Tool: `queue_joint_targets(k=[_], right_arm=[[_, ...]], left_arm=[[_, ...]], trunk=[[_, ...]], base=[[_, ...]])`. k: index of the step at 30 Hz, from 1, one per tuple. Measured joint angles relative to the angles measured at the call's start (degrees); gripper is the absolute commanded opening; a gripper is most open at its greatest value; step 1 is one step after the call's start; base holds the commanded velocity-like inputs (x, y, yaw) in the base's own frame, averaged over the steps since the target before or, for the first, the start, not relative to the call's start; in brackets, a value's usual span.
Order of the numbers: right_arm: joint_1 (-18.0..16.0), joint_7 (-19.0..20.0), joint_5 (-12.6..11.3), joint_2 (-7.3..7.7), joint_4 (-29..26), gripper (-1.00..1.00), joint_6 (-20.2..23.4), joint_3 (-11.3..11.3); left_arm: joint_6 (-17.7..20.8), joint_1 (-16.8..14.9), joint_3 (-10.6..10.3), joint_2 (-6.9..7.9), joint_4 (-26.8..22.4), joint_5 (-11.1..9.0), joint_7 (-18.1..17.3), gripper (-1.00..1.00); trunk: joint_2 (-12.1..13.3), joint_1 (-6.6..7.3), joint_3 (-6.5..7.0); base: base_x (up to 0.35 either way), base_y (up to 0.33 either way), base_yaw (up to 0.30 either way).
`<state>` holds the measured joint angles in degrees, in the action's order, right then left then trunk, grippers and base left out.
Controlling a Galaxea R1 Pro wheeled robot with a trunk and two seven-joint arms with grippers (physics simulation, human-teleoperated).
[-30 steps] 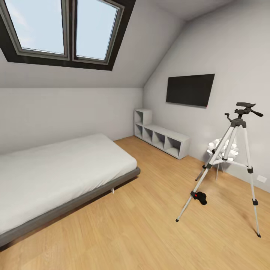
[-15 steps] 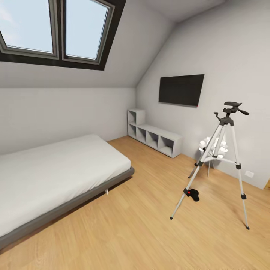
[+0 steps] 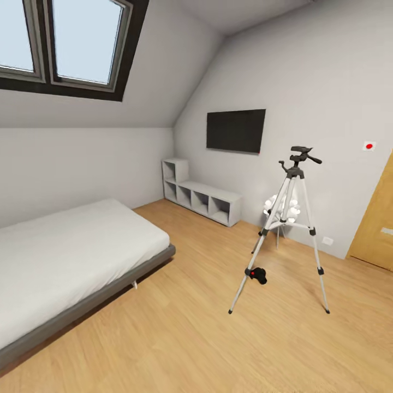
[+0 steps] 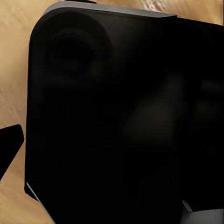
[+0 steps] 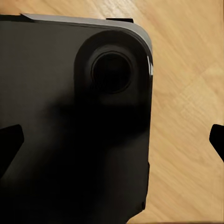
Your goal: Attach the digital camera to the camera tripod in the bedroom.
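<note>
The camera tripod (image 3: 289, 229) stands on the light wood floor at the right of the head view, silver legs spread, black head and pan handle on top. The digital camera (image 3: 256, 274), small and black with a red dot, lies on the floor against the tripod's front left leg. In the right wrist view, my right gripper (image 5: 112, 142) is open, with a dark fingertip (image 5: 9, 144) at each side edge. My left gripper (image 4: 112, 144) shows one fingertip (image 4: 9, 147) just as far out, above a black body and wood floor.
A grey-framed white bed (image 3: 71, 256) fills the left. A white cube shelf (image 3: 202, 199) and a black TV (image 3: 236, 130) are on the far wall. A white lamp (image 3: 281, 210) stands behind the tripod. A wooden door (image 3: 376, 218) is at the right edge.
The whole head view has swung to the right, so bed, shelf and tripod sit further left and the door has come into view. Nothing in the room has moved.
</note>
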<state>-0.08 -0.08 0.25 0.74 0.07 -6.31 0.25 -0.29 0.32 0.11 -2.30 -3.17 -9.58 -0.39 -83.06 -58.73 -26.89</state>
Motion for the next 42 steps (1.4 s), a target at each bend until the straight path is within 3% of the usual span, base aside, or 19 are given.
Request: queue_joint_targets(k=[6, 26, 42], right_arm=[[0.0, 0.0, -0.1, 0.04, 0.0, 1.0, 0.0, -0.1], [0.0, 0.0, -0.2, -0.02, 0.0, 1.0, -0.1, -0.1], [0.0, 0.0, -0.2, 0.05, 0.0, 1.0, -0.1, -0.2]], left_arm=[[0.0, 0.0, 0.1, -0.06, 0.0, -0.9, 0.0, 1.0], [0.1, 0.0, -0.2, -0.16, 0.1, -0.9, 0.1, 1.0], [0.1, 0.0, 0.0, -0.09, 0.0, -1.0, 0.1, 1.0]], trunk=[[0.0, 0.0, 0.0], [0.0, 0.01, 0.0], [0.0, 0.0, 0.0]], base=[[0.0, 0.0, -0.288], [0.148, -0.091, -0.288], [0.022, -0.015, -0.288]])
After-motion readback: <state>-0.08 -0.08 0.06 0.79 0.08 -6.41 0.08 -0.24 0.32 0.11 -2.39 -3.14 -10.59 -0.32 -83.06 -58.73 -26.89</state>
